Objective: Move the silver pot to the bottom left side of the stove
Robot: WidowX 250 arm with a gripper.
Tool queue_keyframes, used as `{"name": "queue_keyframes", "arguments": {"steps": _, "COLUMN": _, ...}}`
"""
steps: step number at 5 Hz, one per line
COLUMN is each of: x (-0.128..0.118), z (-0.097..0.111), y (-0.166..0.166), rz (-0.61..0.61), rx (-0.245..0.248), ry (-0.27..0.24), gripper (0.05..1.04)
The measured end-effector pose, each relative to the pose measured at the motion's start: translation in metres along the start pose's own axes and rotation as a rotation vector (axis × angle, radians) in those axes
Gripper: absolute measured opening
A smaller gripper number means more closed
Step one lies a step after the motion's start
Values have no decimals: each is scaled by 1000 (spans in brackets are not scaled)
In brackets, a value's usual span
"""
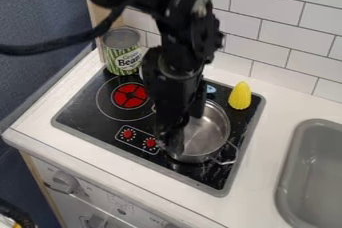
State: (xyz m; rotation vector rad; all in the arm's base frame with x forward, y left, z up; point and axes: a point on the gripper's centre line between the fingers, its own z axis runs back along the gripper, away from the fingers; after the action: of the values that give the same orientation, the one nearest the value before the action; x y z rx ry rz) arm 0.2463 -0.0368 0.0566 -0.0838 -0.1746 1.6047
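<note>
One black arm (180, 27) slants down from the top edge, tool (179, 139) by the silver pot's (208, 134) left rim.
How far the tool is open, and whether it grips anything, I cannot tell. The pot sits on the stove's (87, 114) right side; the can (122, 52) wears a printed label; counter (274, 103) separates stove and sink (314, 172).

The pot (208, 131) is shiny metal, the stovetop (85, 113) glossy, the corn (240, 96) seemingly plastic.

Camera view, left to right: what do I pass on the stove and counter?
Green-labelled can, silver pot, yellow corn, grey sink.
</note>
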Motion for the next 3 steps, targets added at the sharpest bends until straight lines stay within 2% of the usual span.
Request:
{"name": "queue_keyframes", "arguments": {"steps": 1, "x": -2, "z": -19, "y": 7, "rz": -13, "rx": 41, "ry": 0, "gripper": 1001}}
{"name": "queue_keyframes", "arguments": {"steps": 2, "x": -7, "z": -40, "y": 7, "rz": -53, "rx": 52, "ry": 73, "gripper": 1001}}
{"name": "queue_keyframes", "arguments": {"steps": 3, "x": -6, "z": -54, "y": 8, "rz": -56, "rx": 67, "ry": 61, "gripper": 1001}}
